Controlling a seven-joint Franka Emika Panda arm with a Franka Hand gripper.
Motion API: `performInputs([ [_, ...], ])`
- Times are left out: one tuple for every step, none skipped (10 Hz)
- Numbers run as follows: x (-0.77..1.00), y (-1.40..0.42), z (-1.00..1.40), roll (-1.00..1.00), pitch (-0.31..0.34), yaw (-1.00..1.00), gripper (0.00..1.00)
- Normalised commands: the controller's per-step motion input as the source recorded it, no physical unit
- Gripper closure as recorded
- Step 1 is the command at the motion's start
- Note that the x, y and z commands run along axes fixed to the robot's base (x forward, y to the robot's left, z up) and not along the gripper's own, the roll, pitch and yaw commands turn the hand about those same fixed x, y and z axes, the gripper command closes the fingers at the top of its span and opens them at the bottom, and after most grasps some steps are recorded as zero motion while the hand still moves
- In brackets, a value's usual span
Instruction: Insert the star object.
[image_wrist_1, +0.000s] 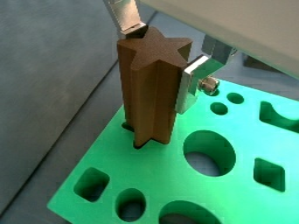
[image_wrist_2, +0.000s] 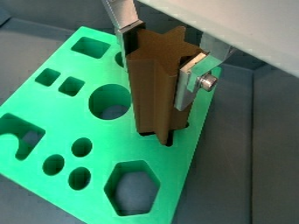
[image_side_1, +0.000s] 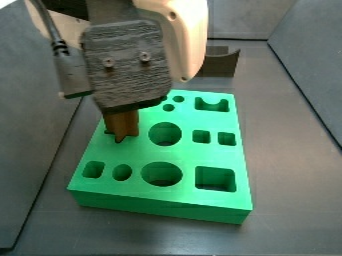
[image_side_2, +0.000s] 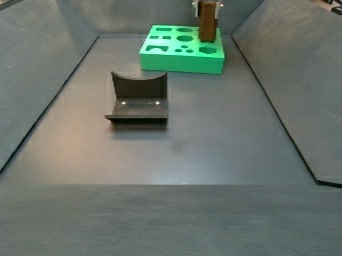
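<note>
I have the gripper (image_wrist_1: 156, 54) clamped on the star object (image_wrist_1: 151, 92), one silver finger (image_wrist_1: 195, 73) on either side of the peg near its top; gripper sits directly over the green board (image_wrist_2: 70, 114), at the board's edge region in both wrist views; peg hangs straight below the fingers, long axis upright, seemingly square to the board face. Lower end of the peg already meets the board where a dark star-shaped hole (image_wrist_1: 133, 128) shows at its foot; I judge the tip is at or just inside the mouth, depth not readable. In a side view the peg (image_side_1: 120, 126) is mostly hidden under the gripper body (image_side_1: 134, 55); in a side view the fixture (image_side_2: 136, 98) stands well apart on the floor. Coming move hinges on star points matching the hole's notches; then press straight down along the peg's axis.
</note>
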Motion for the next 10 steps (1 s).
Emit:
performInputs([
  [-0.04, 0.00, -0.50, 0.03, -0.117, 0.68, 1.00],
  [0.00, 0.00, -0.51, 0.02, -0.107, 0.63, 1.00],
  [0.00, 0.00, -0.51, 0.00, -0.059, 0.40, 1.00],
  [0.03, -0.01, -0.45, -0.03, -0.034, 0.00, 1.00],
  [0.00, -0.03, -0.49, -0.03, -0.063, 0.00, 1.00],
  [0.00, -0.07, -0.60, 0.00, -0.084, 0.00, 1.00],
  [0.00, -0.02, -0.66, 0.03, -0.080, 0.00, 1.00],
  [0.07, 0.00, -0.85, 0.06, -0.143, 0.16, 1.00],
  [0.03, 0.00, -0.83, 0.04, -0.184, 0.21, 1.00],
  [0.00, 0.03, -0.25, -0.10, -0.169, 0.00, 1.00],
])
